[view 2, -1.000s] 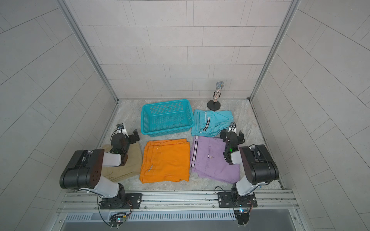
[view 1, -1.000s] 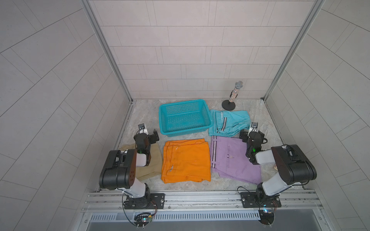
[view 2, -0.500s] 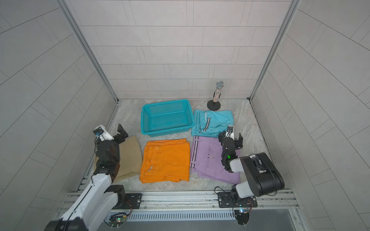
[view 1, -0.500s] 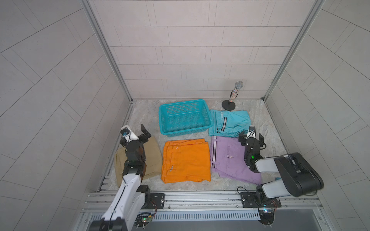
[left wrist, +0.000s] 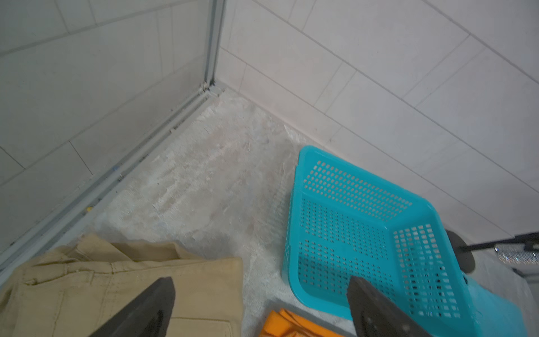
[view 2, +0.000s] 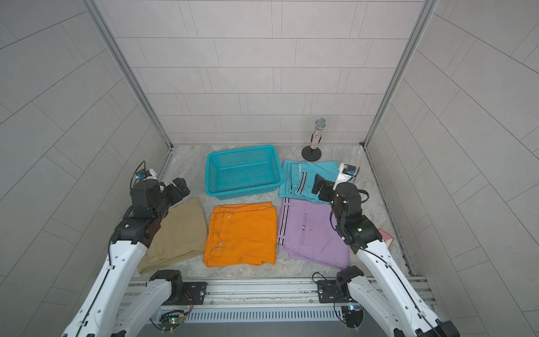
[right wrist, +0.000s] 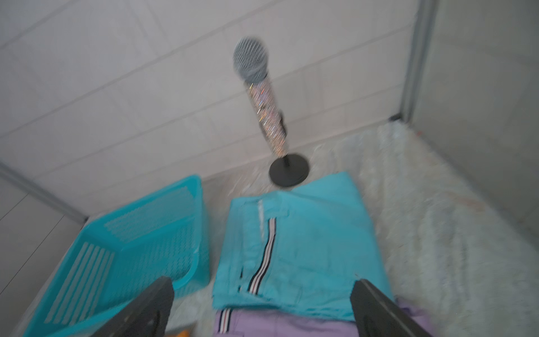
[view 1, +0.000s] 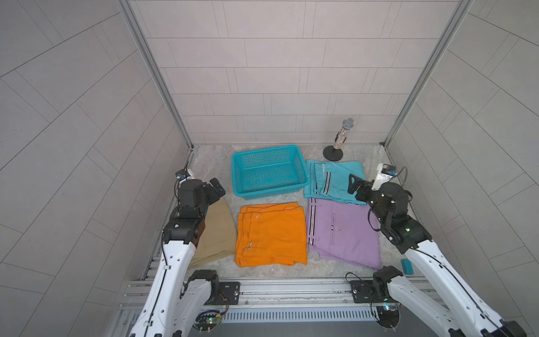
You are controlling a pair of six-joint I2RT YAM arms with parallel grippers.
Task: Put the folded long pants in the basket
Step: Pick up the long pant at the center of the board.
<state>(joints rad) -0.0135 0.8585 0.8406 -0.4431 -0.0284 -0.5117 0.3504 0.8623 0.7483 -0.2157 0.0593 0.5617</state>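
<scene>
The teal mesh basket (view 1: 267,148) (view 2: 242,148) stands at the back middle with nothing in it. Four folded long pants lie flat around it: tan (view 1: 218,230) at the left, orange (view 1: 271,233) in the middle, lilac (view 1: 341,233) at the right, and turquoise (view 1: 335,181) behind the lilac. My left gripper (view 1: 217,191) (left wrist: 261,281) hovers open above the tan pair's far corner (left wrist: 180,280), beside the basket (left wrist: 350,204). Over the seam between the turquoise pair (right wrist: 306,248) and the lilac pair, my right gripper (view 1: 357,186) (right wrist: 262,282) hangs open, holding nothing.
A glittery microphone (view 1: 342,137) on a round black stand rises behind the turquoise pants. A small teal block (view 1: 406,266) lies at the front right by the rail. Tiled walls close in the left, back and right sides.
Both arms have unfolded and risen from their low folded pose, lifting the grippers off the pants. Both grippers stayed open. Pants and basket have not moved.
</scene>
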